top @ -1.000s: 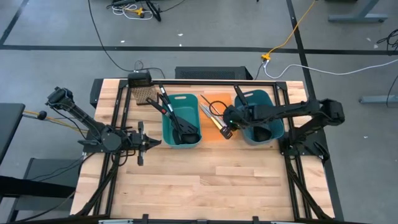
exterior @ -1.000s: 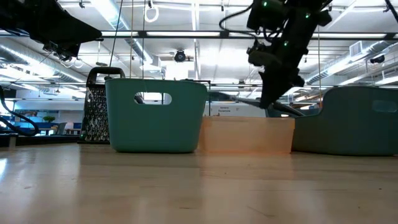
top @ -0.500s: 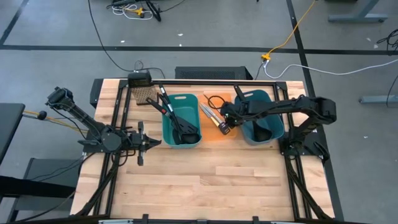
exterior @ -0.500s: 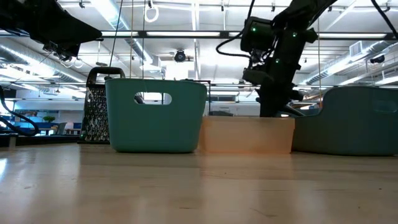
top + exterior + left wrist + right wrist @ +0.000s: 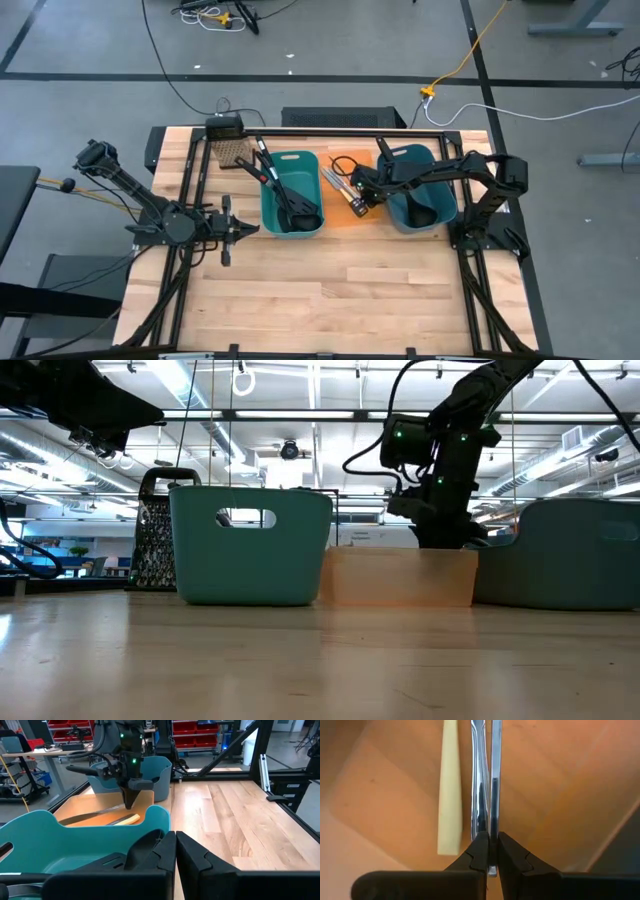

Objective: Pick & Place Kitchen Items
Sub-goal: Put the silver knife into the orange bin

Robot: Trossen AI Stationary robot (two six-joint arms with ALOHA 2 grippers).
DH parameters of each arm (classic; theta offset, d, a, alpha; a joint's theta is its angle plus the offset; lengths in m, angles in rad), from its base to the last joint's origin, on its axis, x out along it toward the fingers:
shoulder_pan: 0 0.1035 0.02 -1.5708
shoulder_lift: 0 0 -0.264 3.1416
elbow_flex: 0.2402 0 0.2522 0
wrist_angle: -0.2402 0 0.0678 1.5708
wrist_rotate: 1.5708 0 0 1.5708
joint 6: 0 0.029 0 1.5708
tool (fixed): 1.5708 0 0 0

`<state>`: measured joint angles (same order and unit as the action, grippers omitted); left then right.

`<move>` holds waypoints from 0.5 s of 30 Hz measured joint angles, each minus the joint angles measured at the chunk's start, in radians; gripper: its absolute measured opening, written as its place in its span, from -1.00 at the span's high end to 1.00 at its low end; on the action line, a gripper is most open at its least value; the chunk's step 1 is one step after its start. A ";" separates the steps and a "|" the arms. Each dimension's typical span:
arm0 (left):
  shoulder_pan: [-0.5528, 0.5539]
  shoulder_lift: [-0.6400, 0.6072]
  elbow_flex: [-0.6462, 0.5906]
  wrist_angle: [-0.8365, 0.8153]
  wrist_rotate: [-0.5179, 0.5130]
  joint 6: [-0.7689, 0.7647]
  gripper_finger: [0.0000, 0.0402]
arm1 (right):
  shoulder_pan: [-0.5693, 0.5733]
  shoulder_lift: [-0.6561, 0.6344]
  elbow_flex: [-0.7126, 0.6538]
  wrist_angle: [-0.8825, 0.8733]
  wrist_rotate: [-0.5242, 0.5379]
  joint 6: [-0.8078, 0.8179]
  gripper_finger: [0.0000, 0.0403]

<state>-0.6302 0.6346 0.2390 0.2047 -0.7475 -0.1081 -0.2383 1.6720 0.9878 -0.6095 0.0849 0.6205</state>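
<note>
The right gripper (image 5: pixel 490 851) reaches down into the orange bin (image 5: pixel 345 215), its fingers pinched on the end of a slim silver table knife (image 5: pixel 495 780). A second silver knife (image 5: pixel 477 785) lies touching it, and a yellow-handled knife (image 5: pixel 450 795) lies just beside that one. The left gripper (image 5: pixel 175 851) hovers well apart, pressed together and holding nothing, near the teal bin (image 5: pixel 292 196) holding black ladles (image 5: pixel 285 205).

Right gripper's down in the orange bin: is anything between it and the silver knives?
Nothing visible. The right gripper is shut, its tips right at the end of the silver knives in the orange bin. The yellow-handled knife lies beside them, not across.
</note>
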 joint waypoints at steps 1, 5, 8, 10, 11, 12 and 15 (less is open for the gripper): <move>0.000 0.000 0.000 0.000 0.000 0.000 0.91 | -0.003 0.003 0.000 0.002 0.000 -0.001 0.87; 0.000 0.000 0.000 0.000 0.000 0.000 0.91 | -0.010 0.004 0.000 0.002 -0.003 -0.008 0.87; 0.000 0.000 0.000 0.000 0.000 0.000 0.91 | -0.013 0.004 0.000 0.002 -0.003 -0.010 0.87; 0.000 0.000 0.000 0.000 0.000 0.000 0.91 | -0.014 0.004 0.000 0.004 0.000 -0.010 0.87; 0.000 0.000 0.000 0.000 0.000 0.000 0.91 | -0.015 0.004 0.000 0.006 0.003 -0.011 0.87; 0.000 0.000 0.000 0.000 0.000 0.000 0.91 | -0.015 0.004 0.000 0.008 0.003 -0.014 0.87; 0.000 0.000 0.000 0.000 0.000 0.000 0.91 | -0.015 0.004 0.000 0.009 -0.018 -0.019 0.86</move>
<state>-0.6304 0.6346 0.2390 0.2047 -0.7475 -0.1078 -0.2537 1.6756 0.9878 -0.6007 0.0670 0.6015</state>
